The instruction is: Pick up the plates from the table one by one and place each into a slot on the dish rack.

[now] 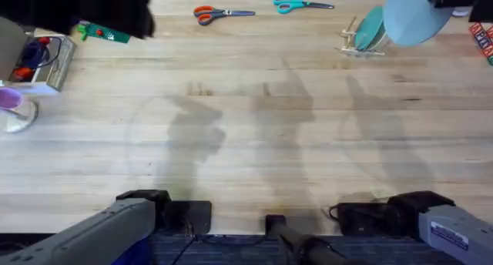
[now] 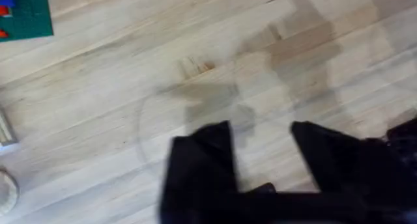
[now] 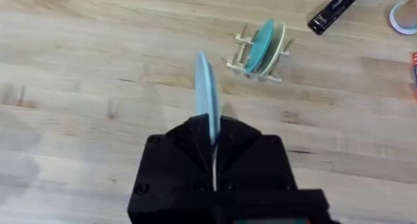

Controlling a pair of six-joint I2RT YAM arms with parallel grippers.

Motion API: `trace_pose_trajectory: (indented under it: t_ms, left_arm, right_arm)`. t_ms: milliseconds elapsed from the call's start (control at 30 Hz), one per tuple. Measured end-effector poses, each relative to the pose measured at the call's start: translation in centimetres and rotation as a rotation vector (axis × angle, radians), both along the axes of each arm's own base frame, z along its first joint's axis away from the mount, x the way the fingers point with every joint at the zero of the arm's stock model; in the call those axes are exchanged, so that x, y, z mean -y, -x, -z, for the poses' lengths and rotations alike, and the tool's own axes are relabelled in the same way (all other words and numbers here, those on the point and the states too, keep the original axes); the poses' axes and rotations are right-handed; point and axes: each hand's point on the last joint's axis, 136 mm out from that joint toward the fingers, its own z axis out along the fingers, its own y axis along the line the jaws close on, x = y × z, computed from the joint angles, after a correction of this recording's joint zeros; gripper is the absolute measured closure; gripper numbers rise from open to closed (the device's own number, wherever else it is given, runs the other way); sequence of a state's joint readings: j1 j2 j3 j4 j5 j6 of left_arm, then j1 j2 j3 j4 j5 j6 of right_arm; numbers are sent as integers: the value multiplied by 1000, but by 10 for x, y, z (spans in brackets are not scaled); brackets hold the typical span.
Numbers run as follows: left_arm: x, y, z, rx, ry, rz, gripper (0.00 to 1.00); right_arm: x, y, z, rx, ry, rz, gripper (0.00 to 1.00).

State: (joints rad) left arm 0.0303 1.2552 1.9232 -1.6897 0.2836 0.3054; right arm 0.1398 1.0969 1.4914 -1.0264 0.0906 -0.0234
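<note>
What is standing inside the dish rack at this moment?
The dish rack holds two plates on edge between its pegs: a teal plate and a pale cream plate beside it. Their lower edges are hidden by the rack. The right gripper grips a light blue plate.

dish rack (image 1: 360, 40): table (image 1: 246, 134) far right | two plates (image 3: 264, 47) in it | scissors (image 1: 223, 14) left

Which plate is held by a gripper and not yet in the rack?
The light blue plate, clamped edge-on in the right gripper above the table. The teal plate and cream plate already stand in the dish rack.
</note>
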Motion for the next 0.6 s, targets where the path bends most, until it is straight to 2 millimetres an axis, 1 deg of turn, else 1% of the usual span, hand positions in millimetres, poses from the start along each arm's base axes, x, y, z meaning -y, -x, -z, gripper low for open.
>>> trace_pose_trajectory:
  t_ms: [67, 100, 133, 600]
  left_arm:
    - [0, 0, 0, -1, 0, 0, 140]
    - [0, 0, 0, -2, 3, -5, 45]
    - [0, 0, 0, -2, 3, -5, 15]
    - [0, 0, 0, -2, 3, -6, 6]
  right_arm:
    - [0, 0, 0, 0, 0, 0, 973]
    - [0, 0, 0, 0, 0, 0, 973]
    - [0, 0, 0, 0, 0, 0, 973]
    - [0, 0, 0, 1, 17, -15, 973]
